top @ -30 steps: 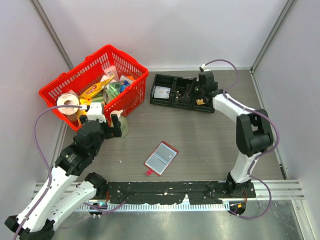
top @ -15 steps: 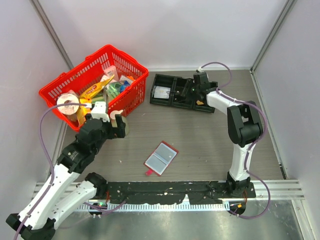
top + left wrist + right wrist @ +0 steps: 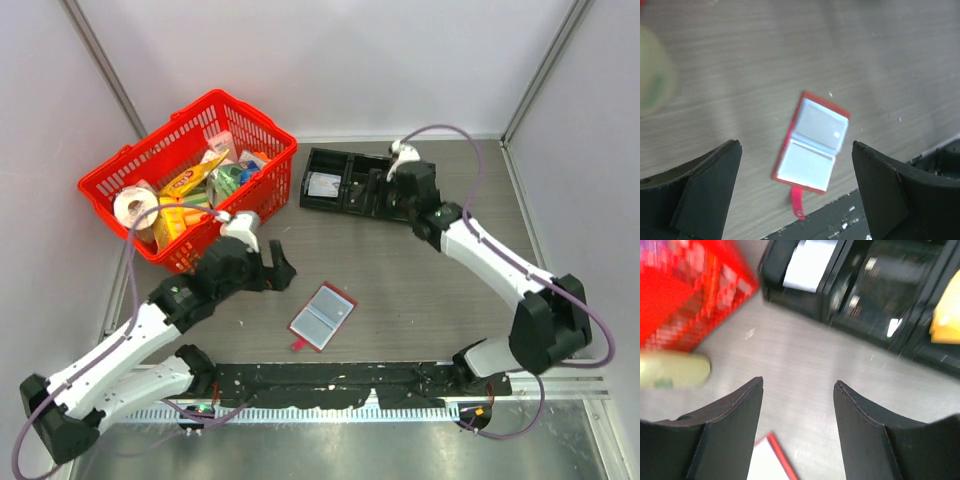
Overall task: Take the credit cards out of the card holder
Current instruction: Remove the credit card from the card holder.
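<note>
We find card holder [image 3: 322, 316] open on table [image 3: 420, 290], credit cards [image 3: 819, 122] apparently sleeved | left gripper [image 3: 795, 146] wide, right gripper [image 3: 798, 382] part open, both empty | extraction pending

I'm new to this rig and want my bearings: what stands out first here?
The bright red plastic mesh basket, full of groceries, at far left. Next, the small dark red folding wallet lying open, pale sleeves up, in the middle, and the black three-compartment tray at the far centre.

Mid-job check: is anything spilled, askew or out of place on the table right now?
Nothing is spilled or damaged. The card holder lies open, sleeves up, skewed to the table edge. A blurred pale green object sits on the table beside the red basket, not in it.
</note>
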Available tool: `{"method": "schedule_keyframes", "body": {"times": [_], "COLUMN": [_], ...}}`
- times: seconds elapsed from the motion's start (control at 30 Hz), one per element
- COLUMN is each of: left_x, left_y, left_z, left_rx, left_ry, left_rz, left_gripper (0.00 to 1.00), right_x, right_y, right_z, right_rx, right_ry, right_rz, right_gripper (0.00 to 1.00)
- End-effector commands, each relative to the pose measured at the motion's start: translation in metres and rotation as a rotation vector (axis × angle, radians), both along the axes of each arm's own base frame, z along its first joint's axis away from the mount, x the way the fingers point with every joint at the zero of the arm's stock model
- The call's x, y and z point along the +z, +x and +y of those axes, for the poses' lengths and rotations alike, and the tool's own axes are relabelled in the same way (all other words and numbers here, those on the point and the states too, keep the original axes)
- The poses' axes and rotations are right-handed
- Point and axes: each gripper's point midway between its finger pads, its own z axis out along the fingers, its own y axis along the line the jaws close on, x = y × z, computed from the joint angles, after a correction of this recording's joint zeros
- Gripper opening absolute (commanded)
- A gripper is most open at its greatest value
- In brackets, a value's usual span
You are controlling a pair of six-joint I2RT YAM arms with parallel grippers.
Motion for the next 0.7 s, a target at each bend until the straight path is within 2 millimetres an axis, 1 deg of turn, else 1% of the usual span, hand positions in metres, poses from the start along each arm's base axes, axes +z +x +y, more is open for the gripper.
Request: {"method": "schedule_keyframes", "body": {"times": [0.0,0.03,0.07,0.1,0.13,0.17,0.2,0.23,0.27,0.33,0.47,0.53,0.6,0.63,0.67], "left_x": [-0.028,-0.034,-0.043,-0.050,-0.061,-0.070,-0.079,-0.089,-0.097,-0.112,-0.133,-0.140,-0.147,-0.150,-0.153], "left_y": [-0.026,-0.030,-0.034,-0.040,-0.043,-0.050,-0.055,-0.058,-0.061,-0.066,-0.069,-0.069,-0.068,-0.069,-0.069], "left_z": [-0.052,-0.059,-0.067,-0.073,-0.079,-0.085,-0.087,-0.088,-0.089,-0.089,-0.084,-0.080,-0.075,-0.072,-0.072], "left_rx": [-0.046,-0.053,-0.067,-0.083,-0.091,-0.106,-0.114,-0.114,-0.115,-0.106,-0.090,-0.078,-0.061,-0.058,-0.060], "left_ry": [-0.040,-0.034,-0.029,-0.029,-0.016,-0.004,0.015,0.034,0.052,0.074,0.121,0.149,0.184,0.200,0.212], "left_rz": [0.083,0.095,0.115,0.132,0.152,0.171,0.186,0.207,0.224,0.255,0.289,0.297,0.303,0.311,0.314], "left_gripper": [0.94,0.94,0.94,0.93,0.91,0.89,0.89,0.88,0.85,0.81,0.68,0.61,0.57,0.53,0.52], "right_x": [-0.033,-0.038,-0.042,-0.052,-0.055,-0.066,-0.070,-0.080,-0.086,-0.106,-0.125,-0.130,-0.134,-0.136,-0.139], "right_y": [-0.070,-0.085,-0.092,-0.105,-0.110,-0.122,-0.128,-0.138,-0.145,-0.158,-0.171,-0.176,-0.181,-0.182,-0.183], "right_z": [0.030,0.038,0.040,0.043,0.047,0.051,0.054,0.058,0.062,0.060,0.061,0.063,0.065,0.065,0.065], "right_rx": [0.201,0.240,0.253,0.269,0.280,0.307,0.318,0.339,0.356,0.363,0.376,0.386,0.400,0.403,0.407], "right_ry": [-0.054,-0.055,-0.054,-0.056,-0.047,-0.039,-0.034,-0.033,-0.036,-0.054,-0.059,-0.055,-0.058,-0.061,-0.066], "right_rz": [0.036,0.043,0.051,0.070,0.071,0.089,0.097,0.115,0.125,0.165,0.200,0.212,0.222,0.226,0.230], "right_gripper": [0.63,0.63,0.62,0.62,0.61,0.60,0.59,0.59,0.58,0.57,0.54,0.51,0.47,0.45,0.43]}}
